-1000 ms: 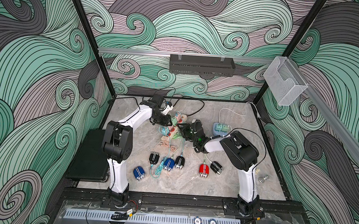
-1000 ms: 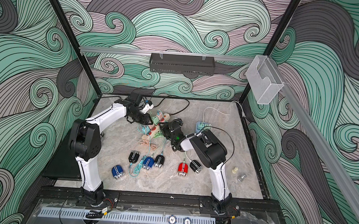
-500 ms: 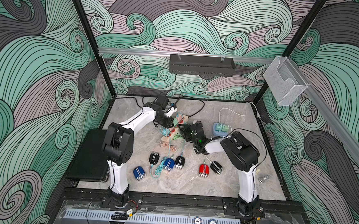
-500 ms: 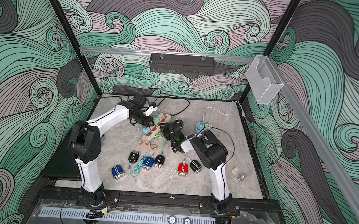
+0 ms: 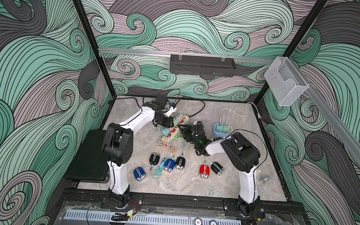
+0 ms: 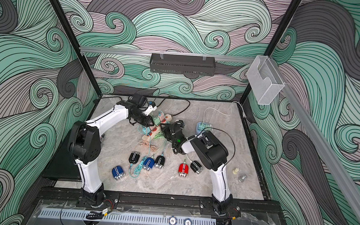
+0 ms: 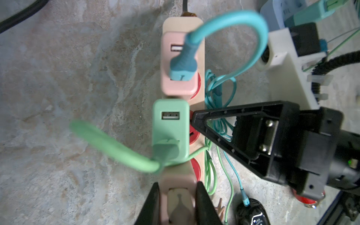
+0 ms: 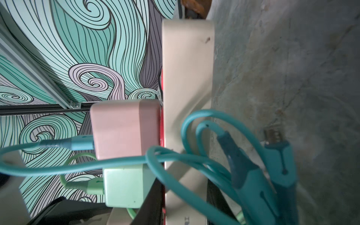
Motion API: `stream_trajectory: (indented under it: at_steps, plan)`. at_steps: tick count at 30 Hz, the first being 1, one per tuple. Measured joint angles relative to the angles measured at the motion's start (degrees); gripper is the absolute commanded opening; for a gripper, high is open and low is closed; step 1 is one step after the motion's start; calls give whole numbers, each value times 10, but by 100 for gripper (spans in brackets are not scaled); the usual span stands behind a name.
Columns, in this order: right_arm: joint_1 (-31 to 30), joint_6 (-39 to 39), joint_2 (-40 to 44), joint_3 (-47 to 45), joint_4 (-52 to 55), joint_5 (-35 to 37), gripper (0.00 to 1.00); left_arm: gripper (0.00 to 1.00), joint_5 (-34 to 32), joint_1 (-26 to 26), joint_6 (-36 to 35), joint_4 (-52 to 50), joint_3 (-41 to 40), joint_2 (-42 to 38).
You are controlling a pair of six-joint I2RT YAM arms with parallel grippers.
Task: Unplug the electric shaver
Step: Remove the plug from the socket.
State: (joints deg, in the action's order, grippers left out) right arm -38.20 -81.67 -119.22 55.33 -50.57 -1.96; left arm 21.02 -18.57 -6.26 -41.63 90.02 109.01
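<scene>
Black, blue and red electric shavers (image 5: 168,164) are laid on the desk (image 5: 191,186), near the power strip (image 7: 183,24) | its peach adapter (image 7: 178,196) is clamped by the left jaws | strip is pinched between the narrowly parted right jaws beside the green adapter (image 7: 171,128).

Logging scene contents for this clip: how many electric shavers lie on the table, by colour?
Black shavers: 3
Blue shavers: 2
Red shaver: 1
Total: 6
</scene>
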Motion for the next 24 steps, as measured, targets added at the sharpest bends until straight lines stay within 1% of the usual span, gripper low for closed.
stream_trajectory:
  at_steps: [5, 9, 18, 24]
  plan:
    - [-2, 0, 0, -1, -21, 0, 16, 7, 52, 28, 12, -6, 0, 0]
    - [-4, 0, 0, -1, -25, 0, 16, 7, 67, 36, 14, -8, 0, 0]
    - [-4, 3, 1, -1, -19, 2, 15, 7, 61, 26, -8, -3, -3, -1]
    - [-4, 7, 4, -1, 6, 11, 14, 7, 5, -6, -35, -1, -4, -2]
